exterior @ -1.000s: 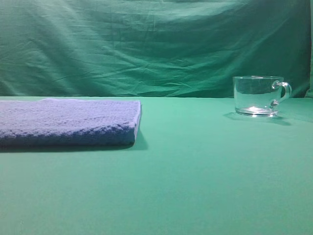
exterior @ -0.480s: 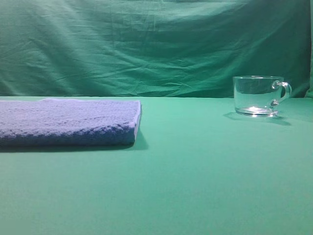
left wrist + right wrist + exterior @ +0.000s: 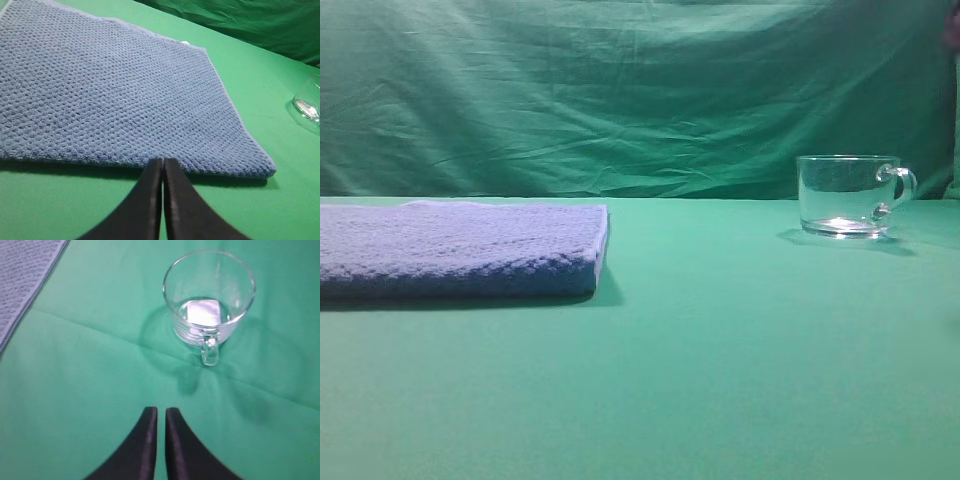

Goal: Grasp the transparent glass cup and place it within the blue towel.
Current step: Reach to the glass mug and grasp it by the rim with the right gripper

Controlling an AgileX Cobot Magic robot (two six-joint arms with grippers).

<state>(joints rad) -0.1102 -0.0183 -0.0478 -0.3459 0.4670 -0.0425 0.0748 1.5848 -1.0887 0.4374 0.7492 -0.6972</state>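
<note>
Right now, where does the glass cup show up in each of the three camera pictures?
Exterior high: the transparent glass cup stands far right on the green cloth, handle to the right.
Left wrist: only part of it shows, cut off at the right edge.
Right wrist: upper middle, handle toward the camera.
Shared landmark: the blue towel.

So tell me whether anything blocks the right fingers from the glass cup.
Nothing visible does. Only bare green cloth lies between the right fingers and the transparent glass cup, whose handle faces them.
</note>
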